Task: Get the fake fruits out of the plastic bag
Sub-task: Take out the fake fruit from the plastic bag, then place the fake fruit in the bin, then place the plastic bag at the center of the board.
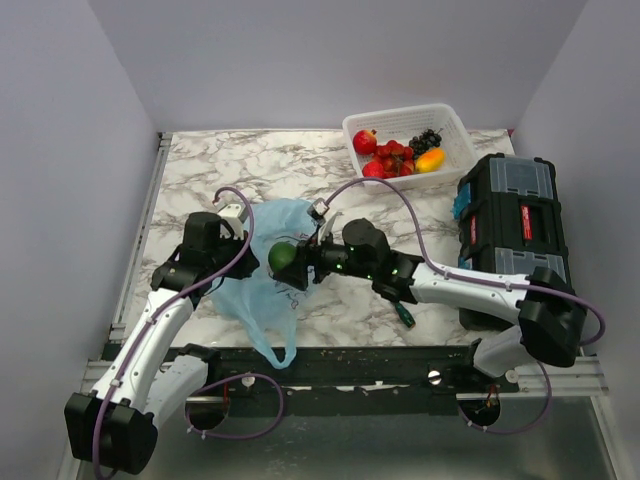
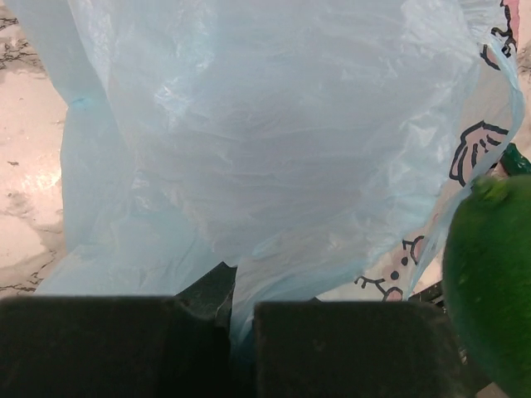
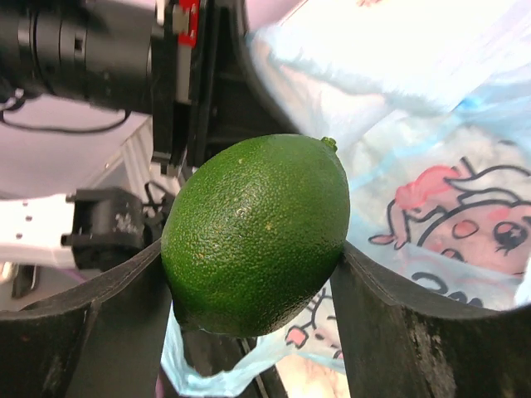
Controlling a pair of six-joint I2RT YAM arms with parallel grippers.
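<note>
The light-blue plastic bag (image 1: 262, 285) with cartoon print lies at the table's front middle; it fills the left wrist view (image 2: 274, 141) and shows in the right wrist view (image 3: 431, 166). My right gripper (image 1: 292, 262) is shut on a green fake lime (image 1: 282, 256), held at the bag's mouth; the lime fills the right wrist view (image 3: 255, 234) and shows at the right edge of the left wrist view (image 2: 491, 282). My left gripper (image 2: 241, 323) is shut on a fold of the bag. The other fake fruits (image 1: 392, 158), red ones and an orange-yellow one, lie in the basket.
A white lattice basket (image 1: 452, 122) stands at the back right, holding the fruits and a dark grape bunch (image 1: 427, 138). A black toolbox (image 1: 510, 235) sits along the right edge. A small green item (image 1: 403, 314) lies near the right arm.
</note>
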